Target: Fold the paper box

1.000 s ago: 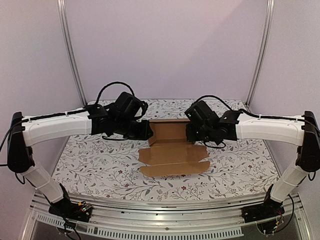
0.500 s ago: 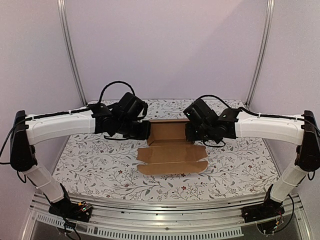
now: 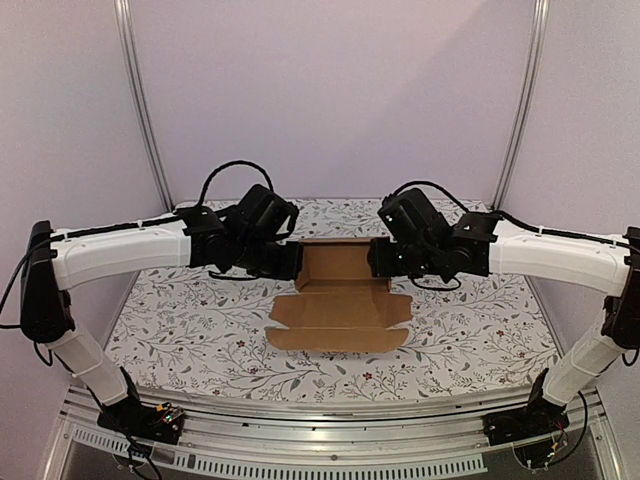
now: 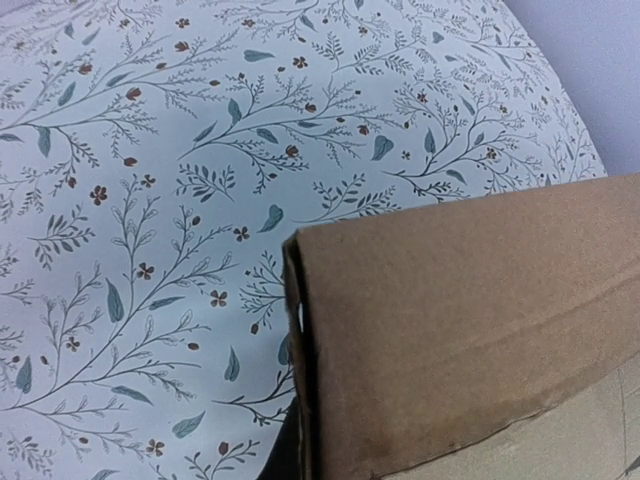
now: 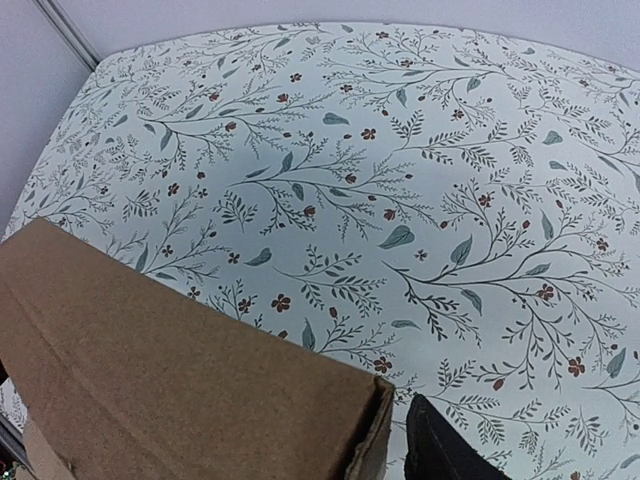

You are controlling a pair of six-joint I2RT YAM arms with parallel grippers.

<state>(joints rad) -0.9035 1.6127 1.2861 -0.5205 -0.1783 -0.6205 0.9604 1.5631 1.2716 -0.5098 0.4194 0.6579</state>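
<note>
Lighting even, diffuse, bright in all views. Faint soft shadows under the paper box [image 3: 338,300] on the table [image 3: 200,320]. No glare. Wrist views show curved edge distortion; near cardboard slightly soft.

Looks like a lab test cell: plain lilac walls [image 3: 330,90] and aluminium posts [image 3: 140,100] rising behind the table [image 3: 180,320], floral-clothed, with two robot arms [image 3: 110,250] bolted along its near metal rail [image 3: 330,425].

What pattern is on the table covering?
White tablecloth with grey-green leafy sprigs and small reddish flowers, clearest in the right wrist view.
</note>
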